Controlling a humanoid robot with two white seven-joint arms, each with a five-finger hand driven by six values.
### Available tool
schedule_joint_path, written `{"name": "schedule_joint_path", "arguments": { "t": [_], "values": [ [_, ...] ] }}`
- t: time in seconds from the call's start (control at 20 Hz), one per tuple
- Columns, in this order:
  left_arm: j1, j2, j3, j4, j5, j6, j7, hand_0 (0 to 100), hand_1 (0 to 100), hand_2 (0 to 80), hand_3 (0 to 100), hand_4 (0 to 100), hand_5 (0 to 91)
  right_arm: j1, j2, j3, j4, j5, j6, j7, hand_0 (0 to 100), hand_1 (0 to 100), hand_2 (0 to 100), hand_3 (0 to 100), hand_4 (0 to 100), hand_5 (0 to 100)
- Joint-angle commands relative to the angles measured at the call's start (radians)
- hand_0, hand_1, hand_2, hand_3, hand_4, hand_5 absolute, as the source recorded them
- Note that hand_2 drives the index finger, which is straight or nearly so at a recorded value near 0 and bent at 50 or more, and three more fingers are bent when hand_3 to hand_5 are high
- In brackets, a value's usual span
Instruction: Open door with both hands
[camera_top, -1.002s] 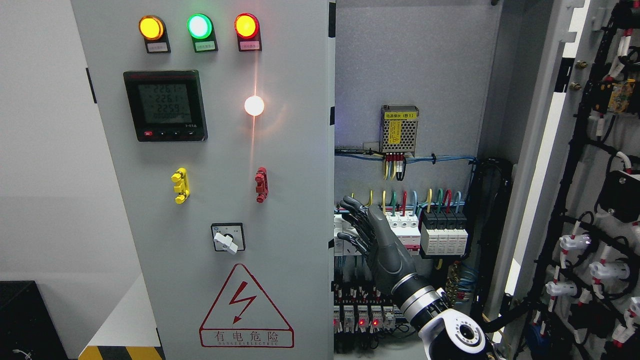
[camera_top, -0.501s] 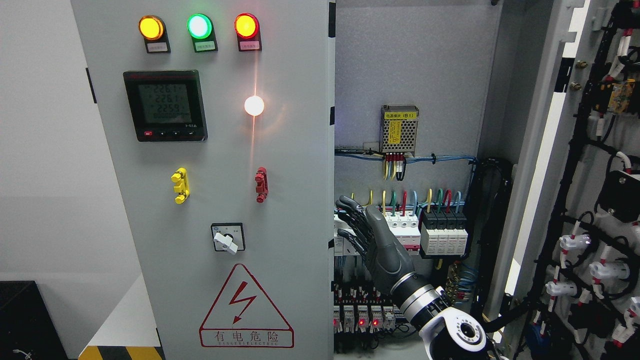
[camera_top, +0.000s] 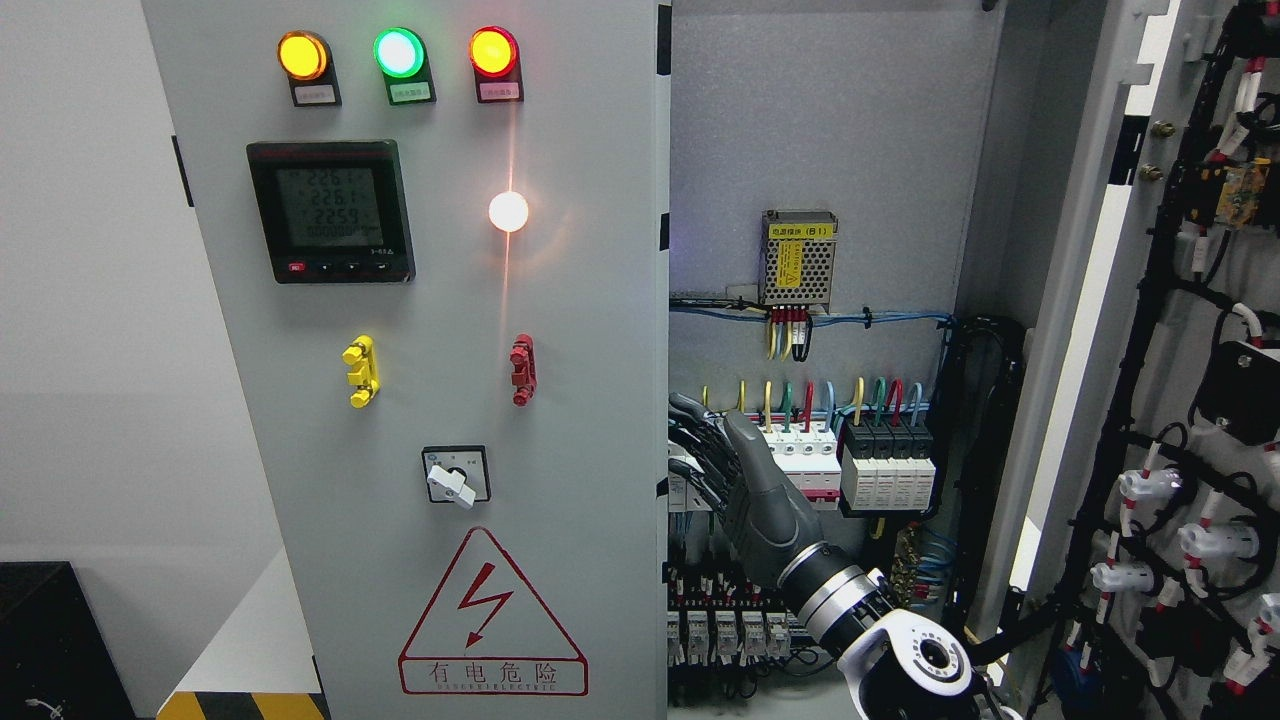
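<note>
Head view: everything below is placed against the left door's free edge, the vertical seam near mid-picture.
Left door: left of that edge, closed and flat to the camera, carrying three lit lamps, a meter and a yellow and a red handle; unchanged from a second ago.
Left hand: not in view.
Right hand: just right of the edge, low in the opened bay, its arm entering from the lower right. Against the earlier pictures it has slid a little left, so its fingers now reach the edge.
Hand state: fingers loosely extended, slightly bent, holding nothing; whether they touch the metal cannot be told.
Breakers: right of the edge, behind the hand.
Right door: far right of the edge, already swung out, wiring on its inner face.
Meaning: likely one door is done and the hand is closing on the other's edge to hook it and pull it out.
</note>
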Motion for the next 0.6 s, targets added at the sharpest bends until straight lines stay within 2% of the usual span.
{"name": "schedule_joint_path", "arguments": {
  "t": [0.0,0.2,0.3,0.45,0.55],
  "values": [
    [0.0,0.0,-0.011,0.001,-0.011,0.0,0.0,0,0,0.0,0,0,0.0,-0.015,-0.01,0.0,0.037,-0.005,0.004,0.019,19,0,0,0,0,0],
    [0.0,0.0,-0.011,-0.001,-0.011,0.0,0.0,0,0,0.0,0,0,0.0,-0.021,-0.045,0.0,0.067,-0.005,0.004,0.027,19,0,0,0,0,0],
    [0.0,0.0,-0.011,0.001,-0.011,0.0,0.0,0,0,0.0,0,0,0.0,-0.029,-0.051,0.0,0.078,-0.007,0.004,0.031,19,0,0,0,0,0],
    [0.0,0.0,-0.011,-0.001,-0.011,0.0,0.0,0,0,0.0,0,0,0.0,-0.036,-0.051,-0.002,0.081,-0.007,0.004,0.072,19,0,0,0,0,0],
    [0.0,0.0,-0.011,0.001,-0.009,0.0,0.0,0,0,0.0,0,0,0.0,-0.047,-0.051,-0.002,0.083,-0.008,0.004,0.077,19,0,0,0,0,0]
  ]
}}
